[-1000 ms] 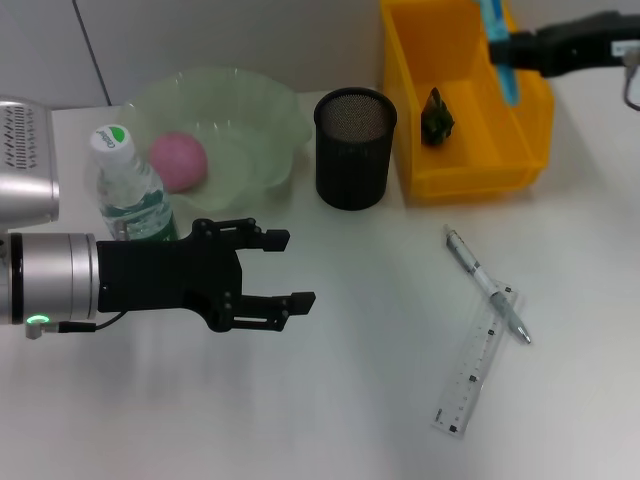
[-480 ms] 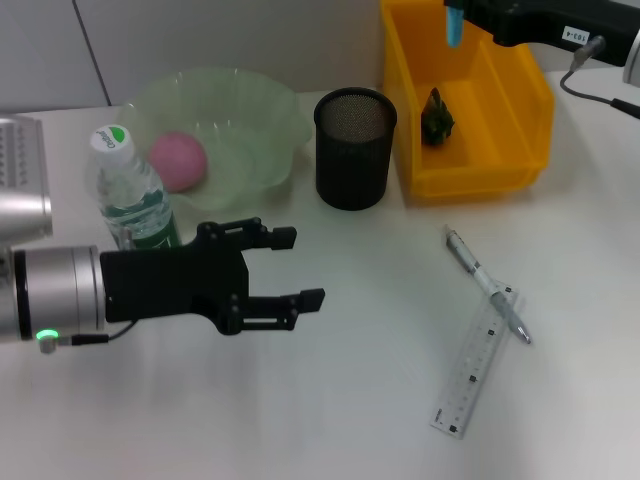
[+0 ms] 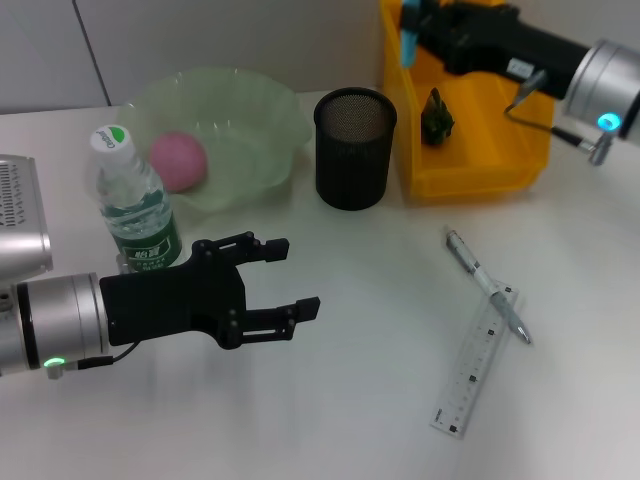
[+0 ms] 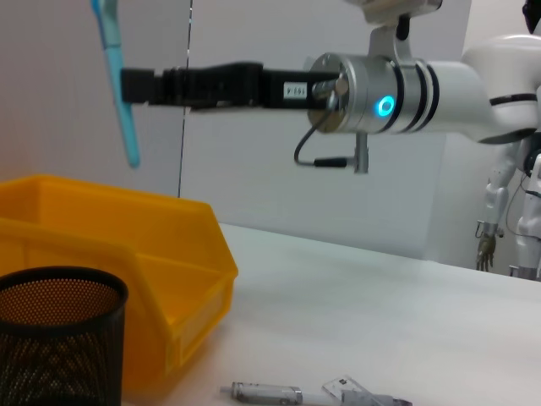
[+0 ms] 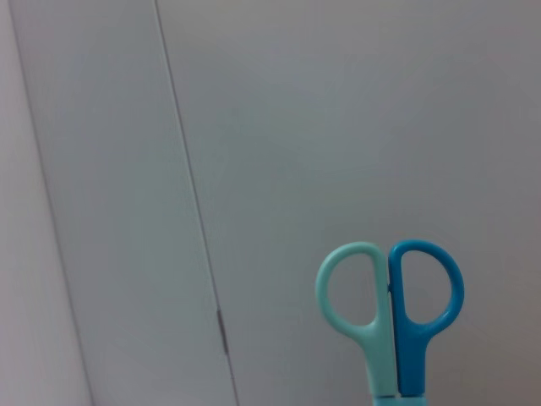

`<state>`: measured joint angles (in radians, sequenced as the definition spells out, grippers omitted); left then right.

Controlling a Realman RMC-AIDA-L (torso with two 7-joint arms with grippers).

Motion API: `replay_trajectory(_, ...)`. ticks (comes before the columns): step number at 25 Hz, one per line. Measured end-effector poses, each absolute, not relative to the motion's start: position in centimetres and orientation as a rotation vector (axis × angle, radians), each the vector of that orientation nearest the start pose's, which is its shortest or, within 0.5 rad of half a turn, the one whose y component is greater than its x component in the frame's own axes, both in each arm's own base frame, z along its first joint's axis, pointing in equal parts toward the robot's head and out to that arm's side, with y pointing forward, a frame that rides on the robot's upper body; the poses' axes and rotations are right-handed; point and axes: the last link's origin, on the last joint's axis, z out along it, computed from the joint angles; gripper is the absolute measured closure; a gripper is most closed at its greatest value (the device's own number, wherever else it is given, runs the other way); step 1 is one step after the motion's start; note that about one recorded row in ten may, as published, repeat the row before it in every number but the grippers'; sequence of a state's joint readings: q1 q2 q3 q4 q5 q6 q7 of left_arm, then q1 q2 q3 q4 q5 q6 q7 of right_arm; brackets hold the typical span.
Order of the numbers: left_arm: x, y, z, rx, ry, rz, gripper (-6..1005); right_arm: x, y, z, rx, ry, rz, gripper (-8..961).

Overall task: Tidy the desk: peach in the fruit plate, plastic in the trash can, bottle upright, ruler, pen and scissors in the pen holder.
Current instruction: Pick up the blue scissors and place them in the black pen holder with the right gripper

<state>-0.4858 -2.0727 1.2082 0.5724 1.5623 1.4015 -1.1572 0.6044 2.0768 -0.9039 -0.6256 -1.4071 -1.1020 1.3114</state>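
Note:
My right gripper (image 3: pixel 428 22) is shut on the blue scissors (image 3: pixel 409 32) and holds them in the air above the back left corner of the yellow bin (image 3: pixel 520 150). The scissors hang blades down in the left wrist view (image 4: pixel 114 85), and their handles show in the right wrist view (image 5: pixel 390 313). The black mesh pen holder (image 3: pixel 355 147) stands just left of the bin. A pen (image 3: pixel 487 284) and a clear ruler (image 3: pixel 478 370) lie on the table at the right. The pink peach (image 3: pixel 178 160) lies in the green plate (image 3: pixel 260 110). The bottle (image 3: pixel 135 205) stands upright. My left gripper (image 3: pixel 300 273) is open and empty.
A dark piece of plastic (image 3: pixel 436 115) lies inside the yellow bin. The left wrist view shows the bin (image 4: pixel 127 245), the pen holder (image 4: pixel 55 338), the pen (image 4: pixel 262 392) and the ruler's end (image 4: pixel 363 391). The left gripper hovers just right of the bottle.
My right arm has carried the scissors leftward, from over the bin's right side to its back left corner. My left gripper has turned slightly in place.

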Motion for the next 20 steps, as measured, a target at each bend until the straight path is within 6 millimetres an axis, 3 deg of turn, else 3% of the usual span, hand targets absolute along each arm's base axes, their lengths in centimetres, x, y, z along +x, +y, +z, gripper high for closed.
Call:
replay_trajectory(10,-24.1,31.0,-5.6,-2.818,-0.343,-0.765,184,21.8,42.5,-2.0,-2.252,0.577,0.791,743)
replay_trajectory(20,-24.4,30.8,-5.7,-2.815,-0.342,-0.766,184,21.9,42.6,-3.3,-2.231,0.571,0.767,742)
